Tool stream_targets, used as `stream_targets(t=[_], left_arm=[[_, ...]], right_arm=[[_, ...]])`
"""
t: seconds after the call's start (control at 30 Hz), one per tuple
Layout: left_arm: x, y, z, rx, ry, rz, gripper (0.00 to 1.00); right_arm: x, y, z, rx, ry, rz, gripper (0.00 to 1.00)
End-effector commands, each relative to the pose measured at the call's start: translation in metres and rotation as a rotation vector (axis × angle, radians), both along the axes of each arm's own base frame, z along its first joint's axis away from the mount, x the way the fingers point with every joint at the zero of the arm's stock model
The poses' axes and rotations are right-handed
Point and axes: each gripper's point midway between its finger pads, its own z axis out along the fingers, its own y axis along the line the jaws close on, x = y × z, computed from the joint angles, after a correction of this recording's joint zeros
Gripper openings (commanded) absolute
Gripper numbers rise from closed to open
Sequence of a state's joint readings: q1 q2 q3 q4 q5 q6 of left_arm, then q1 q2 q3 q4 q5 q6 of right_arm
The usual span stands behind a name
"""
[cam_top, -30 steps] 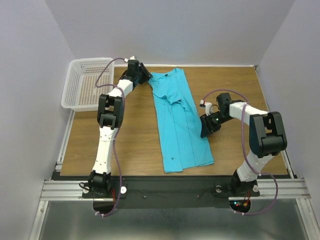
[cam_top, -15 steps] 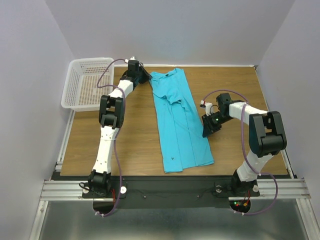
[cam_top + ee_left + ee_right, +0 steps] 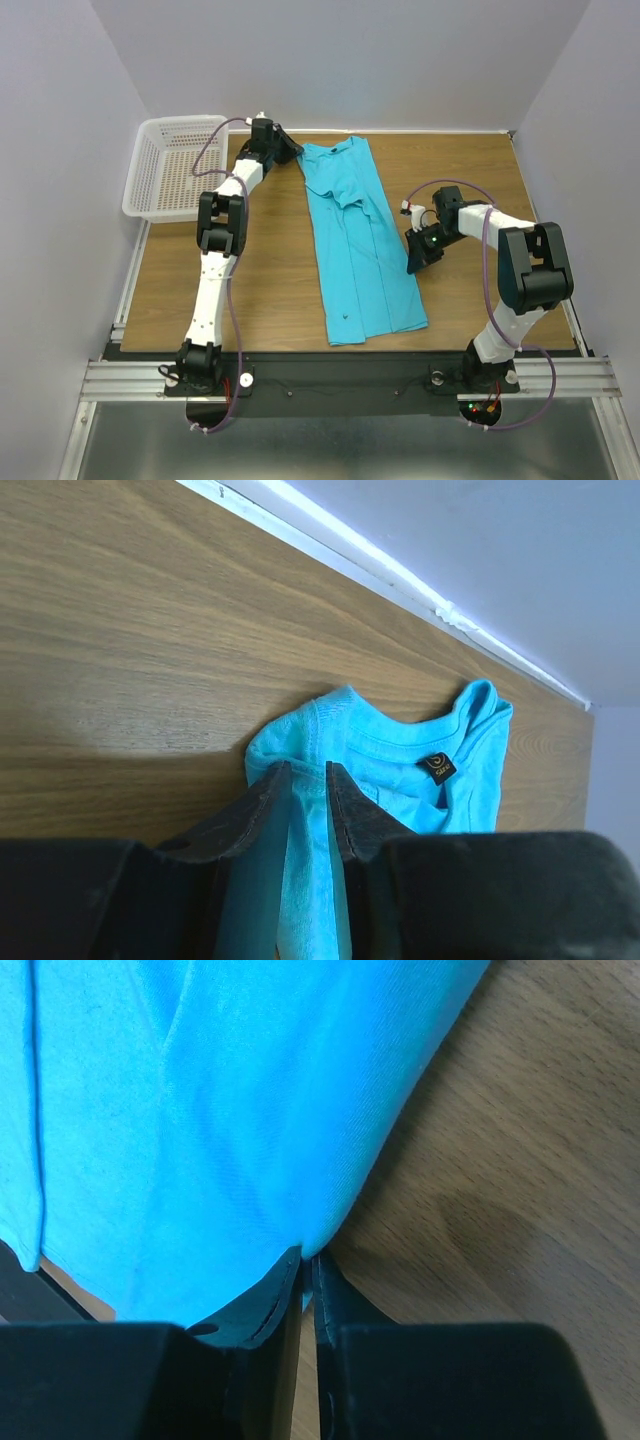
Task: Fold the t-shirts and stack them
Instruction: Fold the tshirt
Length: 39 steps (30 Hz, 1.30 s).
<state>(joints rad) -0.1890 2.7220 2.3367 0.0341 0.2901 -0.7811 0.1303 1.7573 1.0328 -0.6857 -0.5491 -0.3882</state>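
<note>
At the far left corner of the wooden table point(image 3: 260, 290) sits a white mesh basket point(image 3: 175, 165), well apart from the cloth. Just to its right the left arm stretches toward the far edge, and the left gripper point(image 3: 295, 152) meets the far left corner of the turquoise t-shirt point(image 3: 358, 240). In the left wrist view that gripper point(image 3: 308, 772) has its two dark fingers point(image 3: 262, 798) drawn in around a bunched ridge of the t-shirt point(image 3: 400, 755) at the shoulder beside the collar. The blue cloth fills the narrow gap between them, so the claw is clenched on the garment. A small black label point(image 3: 437, 767) shows inside the round neck, and bare table point(image 3: 120, 650) runs off to the left.

The t-shirt lies in the middle of the table as a long narrow strip, folded lengthwise, collar at the far end and hem toward the arm bases — a few creases cross it near the upper chest.

To the right, the right gripper point(image 3: 412, 262) points down at the strip's right edge, about halfway along its length. The right wrist view shows this gripper point(image 3: 307, 1258) with its tips almost together, a sliver of the t-shirt point(image 3: 220, 1110) edge nipped between them — grasping the cloth where it meets the wood point(image 3: 500, 1160).
</note>
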Motion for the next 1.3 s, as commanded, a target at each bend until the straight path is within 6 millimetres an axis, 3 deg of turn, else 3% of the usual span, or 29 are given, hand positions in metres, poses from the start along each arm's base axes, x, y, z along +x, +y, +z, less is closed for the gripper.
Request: stream_targets(t=[0.0, 0.1, 0.17, 0.27, 0.43, 0.5, 0.6, 0.67, 0.7, 0.77, 0.87, 0.97, 1.0, 1.03, 1.07, 1.1, 1.17, 1.2, 1.23, 1.27], left_arm=[[0.012, 0.001, 0.021, -0.077, -0.052, -0.023, 0.33], [0.011, 0.001, 0.019, -0.078, -0.049, -0.031, 0.34], [0.014, 0.005, 0.031, -0.05, -0.089, -0.025, 0.38], [0.022, 0.019, 0.068, -0.013, -0.175, -0.001, 0.46], [0.028, 0.049, 0.161, 0.058, -0.366, 0.064, 0.72], [0.023, 0.056, 0.206, 0.084, -0.452, 0.06, 0.74], [0.008, 0.055, 0.252, 0.118, -0.539, 0.028, 0.75], [-0.002, 0.053, 0.261, 0.134, -0.556, -0.003, 0.76], [-0.011, 0.055, 0.28, 0.162, -0.592, -0.012, 0.77], [-0.022, 0.057, 0.29, 0.197, -0.606, -0.022, 0.77], [-0.051, 0.068, 0.305, 0.303, -0.631, -0.032, 0.77], [-0.093, 0.081, 0.319, 0.404, -0.675, -0.026, 0.79], [-0.107, 0.084, 0.282, 0.429, -0.612, -0.044, 0.79], [-0.137, 0.087, 0.318, 0.443, -0.7, -0.037, 0.8], [-0.152, 0.089, 0.327, 0.483, -0.767, -0.045, 0.8], [-0.188, 0.087, 0.321, 0.496, -0.794, -0.093, 0.8], [-0.228, 0.075, 0.324, 0.505, -0.899, -0.186, 0.8], [-0.25, 0.07, 0.288, 0.531, -0.88, -0.262, 0.8], [-0.282, 0.067, 0.308, 0.539, -0.964, -0.286, 0.8], [-0.305, 0.053, 0.277, 0.52, -0.944, -0.379, 0.8]], right_arm=[[-0.009, -0.011, -0.017, -0.059, 0.044, -0.01, 0.14], [-0.008, -0.01, -0.015, -0.051, 0.042, -0.011, 0.15], [-0.006, -0.009, -0.012, -0.042, 0.033, -0.011, 0.19], [-0.004, -0.006, -0.007, -0.029, 0.018, -0.007, 0.28], [0.009, -0.002, 0.009, -0.005, -0.044, -0.004, 0.4], [0.022, -0.004, 0.024, -0.015, -0.109, -0.004, 0.45], [0.04, -0.007, 0.047, -0.034, -0.201, -0.008, 0.52], [0.049, -0.008, 0.057, -0.041, -0.238, -0.012, 0.52], [0.052, -0.008, 0.064, -0.041, -0.26, -0.012, 0.53], [0.057, -0.006, 0.079, -0.029, -0.304, -0.003, 0.53], [0.059, -0.002, 0.105, -0.004, -0.399, 0.047, 0.54], [0.05, 0.009, 0.136, 0.07, -0.551, 0.205, 0.56], [0.043, 0.011, 0.135, 0.075, -0.627, 0.329, 0.57], [0.033, 0.013, 0.134, 0.091, -0.666, 0.402, 0.61], [0.023, 0.015, 0.144, 0.099, -0.751, 0.483, 0.63], [0.005, 0.017, 0.129, 0.118, -0.807, 0.637, 0.69], [-0.013, 0.017, 0.116, 0.126, -0.835, 0.785, 0.72], [-0.02, 0.016, 0.107, 0.129, -0.844, 0.894, 0.72], [-0.032, 0.014, 0.101, 0.153, -0.775, 0.911, 0.72], [-0.036, 0.014, 0.092, 0.174, -0.757, 0.967, 0.72]])
